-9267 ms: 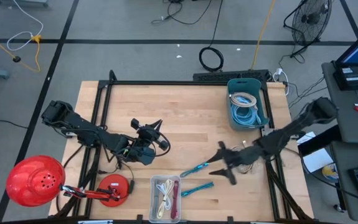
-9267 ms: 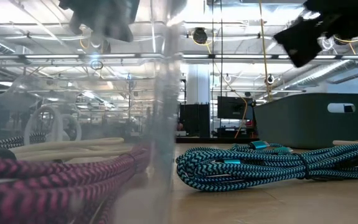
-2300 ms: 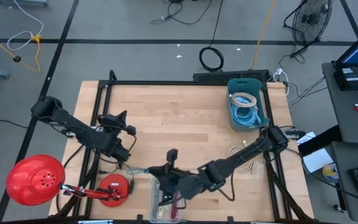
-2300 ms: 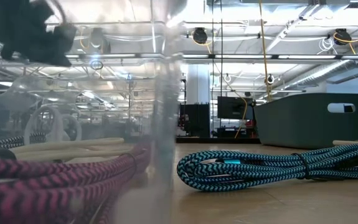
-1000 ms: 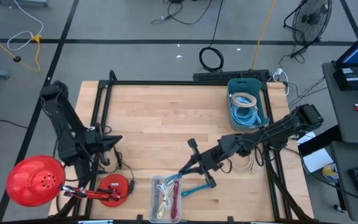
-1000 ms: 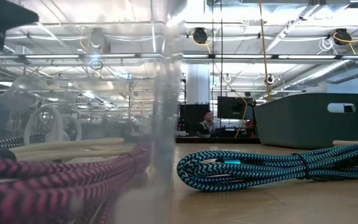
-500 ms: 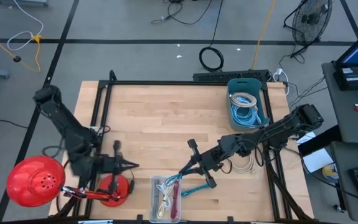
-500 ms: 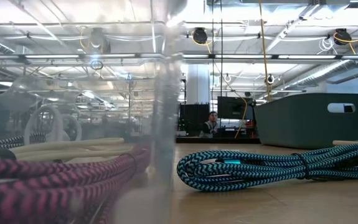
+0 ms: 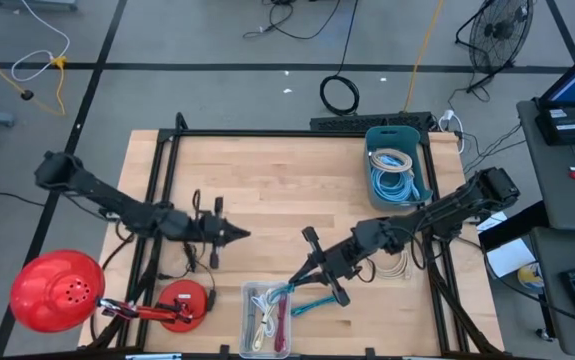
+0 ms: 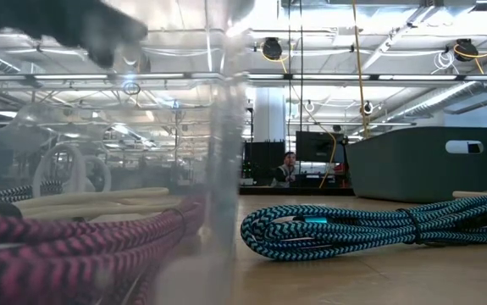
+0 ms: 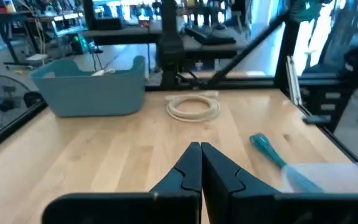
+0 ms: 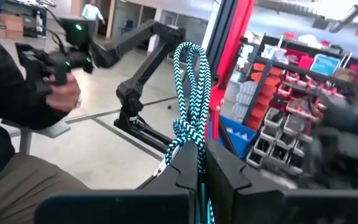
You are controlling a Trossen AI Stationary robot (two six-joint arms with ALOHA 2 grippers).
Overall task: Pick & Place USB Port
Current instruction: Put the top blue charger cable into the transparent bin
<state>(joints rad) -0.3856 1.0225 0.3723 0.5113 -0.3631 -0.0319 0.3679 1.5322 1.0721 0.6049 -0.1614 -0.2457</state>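
My right gripper (image 9: pixel 303 270) is shut on a teal braided USB cable (image 12: pixel 191 93) over the table's near middle, just right of a clear tray (image 9: pixel 267 345). A second teal cable (image 9: pixel 317 303) lies coiled on the table beside the tray and also shows in the low view (image 10: pixel 370 224). The tray holds white and magenta cables (image 10: pixel 74 246). My left gripper (image 9: pixel 233 233) hovers shut and bare left of the middle, pointing toward the table's right; its shut fingertips (image 11: pixel 200 163) show in the left wrist view. My right gripper pinches the teal cable's bundled strands (image 12: pixel 188 146) between its two fingers, which reach roughly level from the table's right. A loop (image 12: pixel 194 59) stands out past the fingertips. In the high view a strand (image 9: pixel 285 287) runs from the fingers toward the tray's far right corner.
A blue-grey bin (image 9: pixel 397 165) with coiled cables stands at the far right. A white coiled cable (image 9: pixel 392 262) lies on the wood under the right arm. A red lamp's base (image 9: pixel 182 300) sits on the table's near left, its head out past the edge. A person sits beyond the table (image 12: pixel 17 124).
My left arm has shifted a little toward the table's near side, and its gripper has turned and now points toward the table's right, still shut. My right gripper has shut on its teal cable and risen.
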